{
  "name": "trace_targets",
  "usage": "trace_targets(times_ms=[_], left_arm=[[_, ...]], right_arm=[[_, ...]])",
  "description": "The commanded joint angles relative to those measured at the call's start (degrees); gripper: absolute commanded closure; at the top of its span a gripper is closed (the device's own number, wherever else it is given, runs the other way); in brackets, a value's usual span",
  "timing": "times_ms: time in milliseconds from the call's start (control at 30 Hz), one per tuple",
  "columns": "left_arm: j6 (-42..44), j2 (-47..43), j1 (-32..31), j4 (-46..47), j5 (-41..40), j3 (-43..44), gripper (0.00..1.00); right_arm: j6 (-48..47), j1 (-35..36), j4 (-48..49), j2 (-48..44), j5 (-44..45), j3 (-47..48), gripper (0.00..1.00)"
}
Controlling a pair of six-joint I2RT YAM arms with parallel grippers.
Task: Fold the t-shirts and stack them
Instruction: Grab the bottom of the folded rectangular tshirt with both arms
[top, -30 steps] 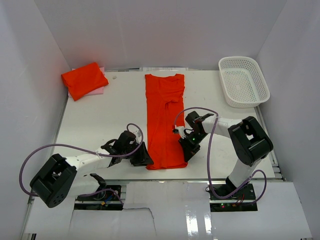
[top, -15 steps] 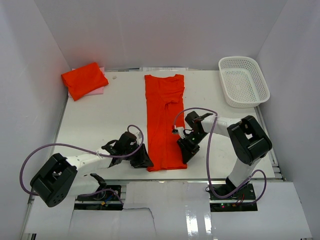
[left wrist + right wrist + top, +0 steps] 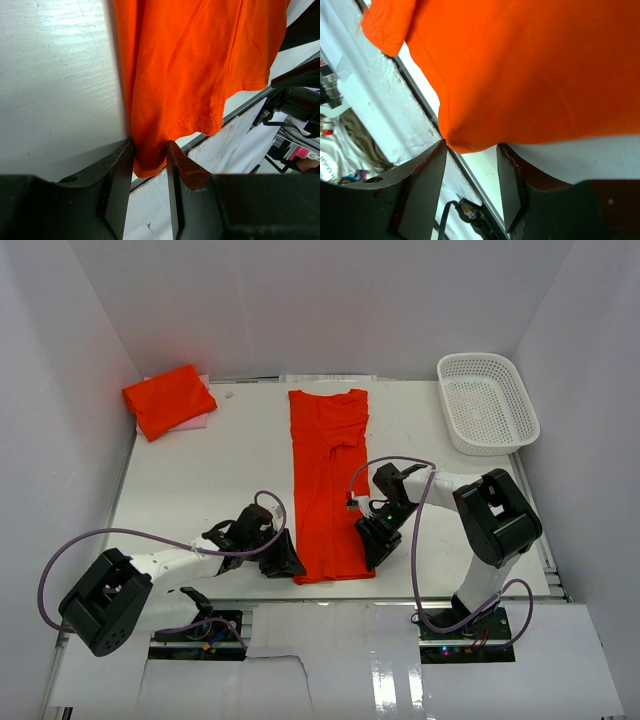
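1. Well, your shirt (image 3: 328,480) lies as a long, narrow strip down the middle of the worktop (image 3: 220,470), collar toward the far wall and hem near the front edge.
2. Your left gripper (image 3: 149,155) stands part open around the hem's near-left corner, and orange fabric fills the gap between its fingers.
3. Your right gripper (image 3: 469,150) sits at the near-right corner with its jaws apart. The stitched hem lies between them unclamped.
4. Bare worktop runs along both sides of the strip. The folded shirt (image 3: 168,398) sits in the far-left corner and the basket (image 3: 488,405) far right, both well apart from the arms.
5. The fabric is a soft, matte knit, the basket is white rigid mesh, and the worktop is glossy white.
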Motion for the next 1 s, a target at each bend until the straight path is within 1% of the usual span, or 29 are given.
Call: trace_targets(times_ms=[0, 233, 367, 567, 700, 800, 967], left_arm=[[1.5, -0.3, -0.4, -4.1, -1.7, 0.5, 0.56], [1.9, 0.4, -0.4, -4.1, -2.1, 1.2, 0.56], [2.0, 0.8, -0.4, -4.1, -2.2, 1.8, 0.56], [2.4, -0.2, -0.6, -3.6, -2.9, 3.0, 0.56], [2.7, -3.3, -1.1, -3.6, -7.0, 4.4, 0.56], [2.6, -3.3, -1.2, -4.1, -7.0, 5.4, 0.55], [2.3, -0.7, -2.0, -4.4, -6.1, 5.8, 0.55]], right_arm=[[-2.8, -1.0, -3.2, 1.8, 0.4, 0.7, 0.48], [-3.1, -1.0, -3.5, 2.8, -1.7, 0.9, 0.49], [-3.6, -1.4, -2.9, 1.6, -2.5, 1.3, 0.5], [-0.7, -3.5, 3.5, -5.9, -2.7, 2.1, 0.5], [1.3, -3.6, 6.8, -9.3, -2.0, 1.1, 0.48], [2.3, -3.6, 6.0, -8.4, -4.5, 0.0, 0.49], [-0.9, -3.6, 1.3, -7.8, -4.9, -1.9, 0.5]])
